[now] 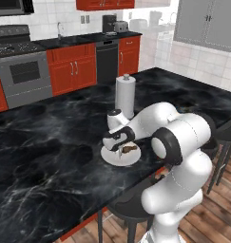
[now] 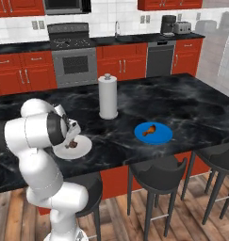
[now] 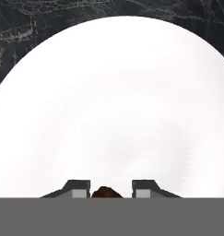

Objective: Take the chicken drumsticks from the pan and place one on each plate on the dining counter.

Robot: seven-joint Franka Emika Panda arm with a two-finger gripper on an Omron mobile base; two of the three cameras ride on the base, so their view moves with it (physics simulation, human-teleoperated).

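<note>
On the black marble dining counter lies a white plate, close to the near edge. My gripper hangs low over this plate, shut on a brown chicken drumstick that peeks out between the fingertips. To the right sits a blue plate with a second drumstick lying on it. The pan is out of view.
A tall paper towel roll stands upright just behind the white plate. Dark bar stools line the counter's near side. A stove and red cabinets run along the back wall.
</note>
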